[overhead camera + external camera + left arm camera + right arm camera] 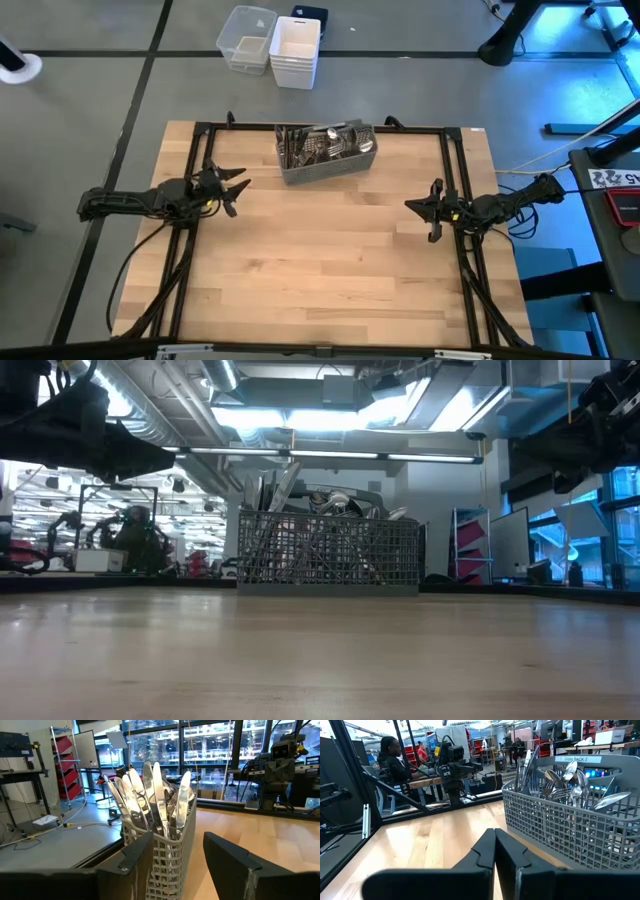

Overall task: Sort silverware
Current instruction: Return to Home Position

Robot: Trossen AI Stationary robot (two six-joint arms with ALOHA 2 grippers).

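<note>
Many silverware pieces (325, 143) stand upright, long axes near vertical, blades and bowls up, packed in one grey mesh caddy (330, 172) near table's (320, 270) back edge; exact count unclear; left gripper (238, 190) spread, empty, beside caddy; right gripper (412, 206) pressed together, empty, farther off.

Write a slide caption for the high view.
Silverware stands in the grey caddy; left gripper open, right gripper shut, both apart from it above the table.
</note>
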